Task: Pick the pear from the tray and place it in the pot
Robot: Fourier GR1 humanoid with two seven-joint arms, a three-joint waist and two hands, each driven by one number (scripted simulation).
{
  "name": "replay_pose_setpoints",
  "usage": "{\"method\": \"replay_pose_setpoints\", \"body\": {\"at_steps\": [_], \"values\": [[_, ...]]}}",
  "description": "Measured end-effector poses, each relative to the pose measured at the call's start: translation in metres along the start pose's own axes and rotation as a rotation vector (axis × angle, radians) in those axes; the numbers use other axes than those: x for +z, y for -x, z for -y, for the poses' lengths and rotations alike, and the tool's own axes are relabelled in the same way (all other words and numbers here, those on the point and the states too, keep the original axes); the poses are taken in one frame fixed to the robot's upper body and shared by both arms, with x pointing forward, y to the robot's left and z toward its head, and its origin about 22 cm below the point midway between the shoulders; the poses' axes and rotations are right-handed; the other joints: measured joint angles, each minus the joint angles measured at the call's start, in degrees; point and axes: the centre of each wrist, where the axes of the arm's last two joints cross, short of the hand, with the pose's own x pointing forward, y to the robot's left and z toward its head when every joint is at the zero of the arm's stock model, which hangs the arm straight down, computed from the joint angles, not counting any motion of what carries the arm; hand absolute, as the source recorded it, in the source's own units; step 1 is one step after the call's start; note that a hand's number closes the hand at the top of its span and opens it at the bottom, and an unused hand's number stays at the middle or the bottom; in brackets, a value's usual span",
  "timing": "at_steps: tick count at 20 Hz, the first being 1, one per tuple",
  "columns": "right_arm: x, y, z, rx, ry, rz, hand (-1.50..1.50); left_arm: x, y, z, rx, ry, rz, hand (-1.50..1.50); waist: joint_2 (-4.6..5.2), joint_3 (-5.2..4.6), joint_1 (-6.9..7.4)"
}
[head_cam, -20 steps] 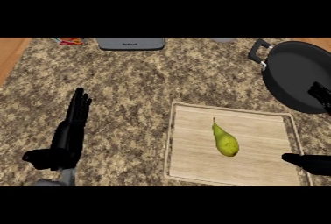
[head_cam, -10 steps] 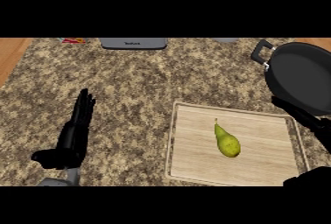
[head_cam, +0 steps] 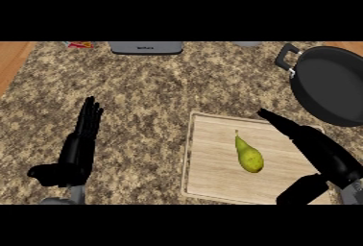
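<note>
Right hand point(head_cam: 320, 153) now up over the tray point(head_cam: 212, 178), fingers straight, empty, beside the yellow-green pear point(head_cam: 249, 156).

Speckled brown granite counter point(head_cam: 163, 91) spans view. Wooden tray point(head_cam: 212, 168) lies near right. Black pot point(head_cam: 333, 86) sits far right, just beyond tray. Grey appliance point(head_cam: 145, 47) at far edge, centre-left. Small red item point(head_cam: 79, 44) at far left.

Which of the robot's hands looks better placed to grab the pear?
Probably the right hand. It is over the tray, open, just right of the pear, and the pot is on that side too. The left hand rests open on the counter, away from the tray.
</note>
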Motion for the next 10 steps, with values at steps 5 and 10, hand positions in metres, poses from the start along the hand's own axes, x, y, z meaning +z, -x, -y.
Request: {"method": "replay_pose_setpoints", "body": {"at_steps": [5,10], "values": [[-0.016,0.006,-0.019,0.052,-0.064,-0.092,-1.5,0.001,-0.003,0.002,0.0,0.001,0.001,0.0,0.01,0.02,-0.09],[-0.03,0.015,-0.034,0.053,-0.113,-0.119,-1.5,-0.005,0.004,-0.001,0.001,-0.001,0.005,0.0,0.02,0.03,-0.25]]}}
